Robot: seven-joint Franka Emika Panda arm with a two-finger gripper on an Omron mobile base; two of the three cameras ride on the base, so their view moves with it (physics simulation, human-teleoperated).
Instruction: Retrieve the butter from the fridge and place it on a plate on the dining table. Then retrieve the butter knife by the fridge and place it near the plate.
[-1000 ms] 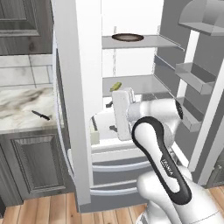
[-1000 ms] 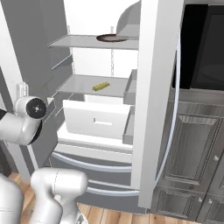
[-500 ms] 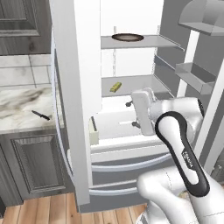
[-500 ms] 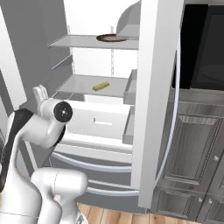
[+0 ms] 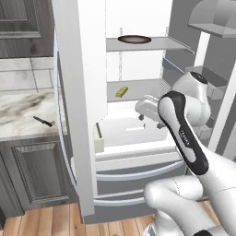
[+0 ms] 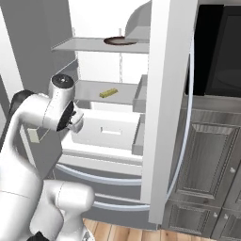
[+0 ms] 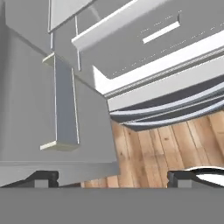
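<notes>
The arm has swung right into the open grey fridge (image 5: pixel 83 115), claw (image 7: pixel 111 177) released, small yellow-green butter stick (image 5: pixel 121 91) untouched above it.

I see yellow butter (image 5: pixel 121 91) in the white-lined grey fridge (image 5: pixel 138 69), and a black butter knife (image 5: pixel 43 121) on brown-veined marble.

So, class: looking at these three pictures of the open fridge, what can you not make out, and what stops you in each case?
- Butter: too small in both base views to show wrapping.
- Butter knife: tiny in the left base view; blade and handle merge.
- Dark dish on the top shelf: seen edge-on, contents unclear.
- Fridge interior's right side: right base view, hidden by its door.
</notes>
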